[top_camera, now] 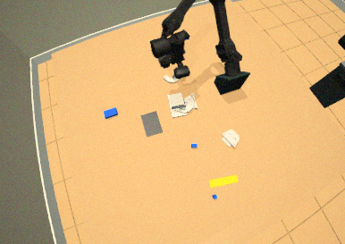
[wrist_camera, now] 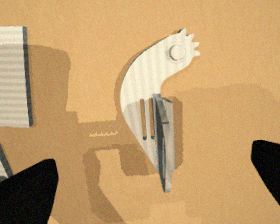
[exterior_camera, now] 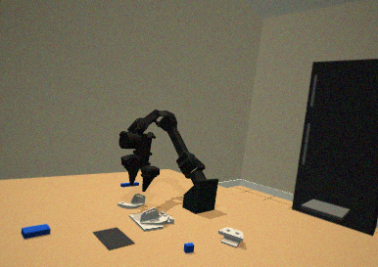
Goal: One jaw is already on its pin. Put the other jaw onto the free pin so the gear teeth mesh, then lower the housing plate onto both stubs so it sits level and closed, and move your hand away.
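The loose white jaw [top_camera: 170, 79] [exterior_camera: 139, 200] [wrist_camera: 141, 82] lies on the table behind the base, its toothed end and round hole at the top in the wrist view and its upright grey pad lower down. My gripper [top_camera: 173, 68] [exterior_camera: 138, 186] [wrist_camera: 156, 160] is open and empty above this jaw, which shows between the two fingers in the wrist view. The white base [top_camera: 175, 98] [exterior_camera: 140, 223] [wrist_camera: 8, 85] carries the other jaw [exterior_camera: 149, 216]. The free pin is too small to make out. The white housing plate [top_camera: 231, 137] [exterior_camera: 233, 234] lies apart, to the right of the base in the top and exterior views.
A dark grey flat rectangle [top_camera: 152, 123] [exterior_camera: 114, 239] lies left of the base. A blue block [top_camera: 111, 113] [exterior_camera: 35, 231] is farther left. A small blue cube [top_camera: 194, 146] [exterior_camera: 189, 247], a yellow strip [top_camera: 223, 181] and another tiny blue cube [top_camera: 214, 197] lie toward the front.
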`<state>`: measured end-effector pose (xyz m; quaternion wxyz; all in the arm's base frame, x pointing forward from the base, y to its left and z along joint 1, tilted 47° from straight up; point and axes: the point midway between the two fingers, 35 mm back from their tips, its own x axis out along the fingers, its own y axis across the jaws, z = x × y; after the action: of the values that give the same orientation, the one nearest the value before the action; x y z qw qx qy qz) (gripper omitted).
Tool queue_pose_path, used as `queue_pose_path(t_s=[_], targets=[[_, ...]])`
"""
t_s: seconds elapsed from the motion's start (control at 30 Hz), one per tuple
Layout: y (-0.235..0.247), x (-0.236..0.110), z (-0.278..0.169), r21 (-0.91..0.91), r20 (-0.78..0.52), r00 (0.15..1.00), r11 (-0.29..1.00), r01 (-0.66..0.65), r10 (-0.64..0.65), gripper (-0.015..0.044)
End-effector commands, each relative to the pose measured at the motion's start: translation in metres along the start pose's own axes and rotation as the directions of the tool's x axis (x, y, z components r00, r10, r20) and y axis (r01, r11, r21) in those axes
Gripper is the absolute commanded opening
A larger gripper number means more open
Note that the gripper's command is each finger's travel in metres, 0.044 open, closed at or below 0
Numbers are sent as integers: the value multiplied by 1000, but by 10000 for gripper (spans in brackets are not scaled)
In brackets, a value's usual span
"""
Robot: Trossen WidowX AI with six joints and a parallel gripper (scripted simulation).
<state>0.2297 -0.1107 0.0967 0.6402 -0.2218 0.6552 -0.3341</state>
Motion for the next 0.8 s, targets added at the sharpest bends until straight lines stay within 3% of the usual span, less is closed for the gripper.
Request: queue_pose_path(t_s=[0.0,0.77], targets=[[-1,19,-5,-11,-12,1000,1000,10,-10,440],[-1,38,-4,-11,-12,1000,1000,8,-8,440]])
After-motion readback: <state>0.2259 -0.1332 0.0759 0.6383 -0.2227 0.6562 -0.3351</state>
